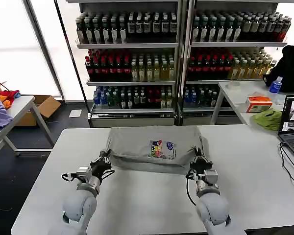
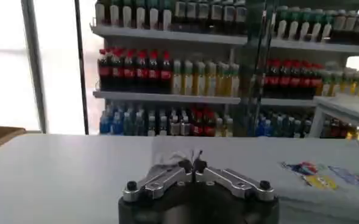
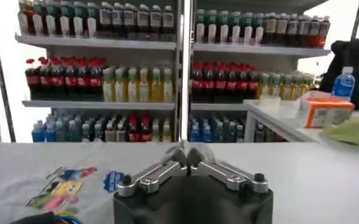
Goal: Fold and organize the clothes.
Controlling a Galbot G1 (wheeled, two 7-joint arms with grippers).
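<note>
Pinching T-shirt corners: left gripper, right gripper.

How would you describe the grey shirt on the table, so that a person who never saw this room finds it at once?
Before the drink shelves stands a wide pale grey table. At its middle lies the light grey cotton T-shirt, its near corners pinched by the left end effector and the right end effector. Unlike the lime-green cloth on the side table, it bears a small multicoloured chest print.

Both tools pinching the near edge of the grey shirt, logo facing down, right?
Not quite: the logo faces up, printed side showing in the head view. The left tool and right tool do each pinch the grey shirt's near edge.
</note>
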